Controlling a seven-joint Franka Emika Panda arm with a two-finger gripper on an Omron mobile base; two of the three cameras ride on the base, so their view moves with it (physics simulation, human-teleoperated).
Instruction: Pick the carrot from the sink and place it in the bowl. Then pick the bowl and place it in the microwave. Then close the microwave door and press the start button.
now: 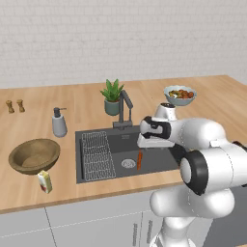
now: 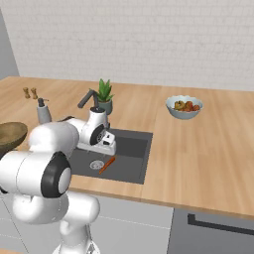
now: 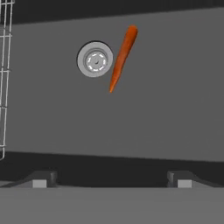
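Over the sink (image 1: 159, 164), in the left base view, the gripper (image 1: 153, 141) hangs above the basin floor, its jaws hidden by the hand. The carrot (image 1: 140, 159) lies below it, just beside the steel drain (image 1: 128, 163), long axis running from the counter's front edge toward the faucet (image 1: 124, 108). The wooden bowl (image 1: 34, 155) waits near the counter's left front edge.

From the right base view, the carrot (image 2: 107, 164) lies slanted beside the drain (image 2: 97, 164), beneath the hand.

Through the hand view, the carrot (image 3: 123, 57) sits well ahead of the spread, empty fingertips (image 3: 39, 181), slightly tilted, so the hand likely must advance and descend. Only this view shows the gap.
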